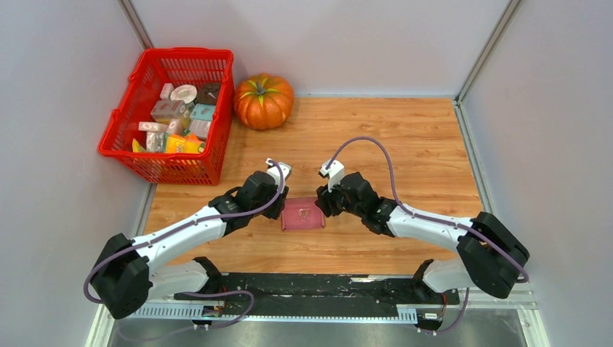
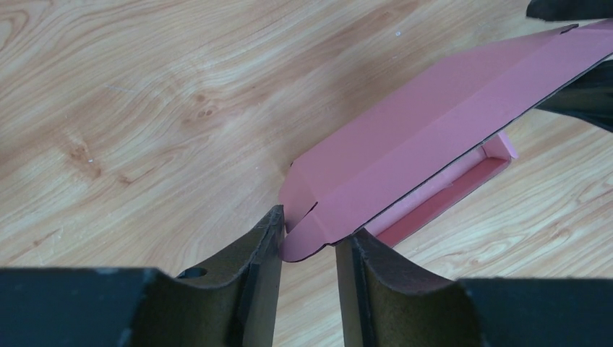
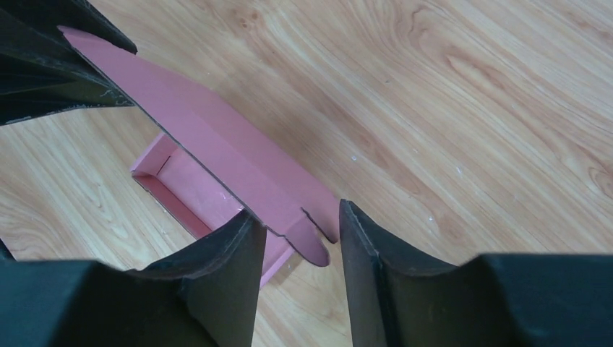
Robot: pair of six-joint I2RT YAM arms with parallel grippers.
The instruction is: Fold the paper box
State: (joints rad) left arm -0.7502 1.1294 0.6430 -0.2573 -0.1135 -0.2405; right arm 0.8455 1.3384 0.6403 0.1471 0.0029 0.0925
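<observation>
The pink paper box [image 1: 303, 215] lies on the wooden table between my two grippers, as a shallow tray with its lid flap raised. In the left wrist view the lid [image 2: 434, 123] slants over the tray [image 2: 448, 191]. Its rounded end tab sits between the parted fingers of my left gripper [image 2: 311, 231], and the left finger touches the tab's edge. In the right wrist view the lid [image 3: 217, 141] stands over the tray [image 3: 184, 181]. Its other end tab lies between the parted fingers of my right gripper [image 3: 298, 217]. In the top view the left gripper [image 1: 283, 204] and right gripper [image 1: 320, 204] flank the box.
A red basket [image 1: 123, 126] with several small packages stands at the far left. An orange pumpkin [image 1: 263, 101] sits beside it at the back. Grey walls close the table on the left, back and right.
</observation>
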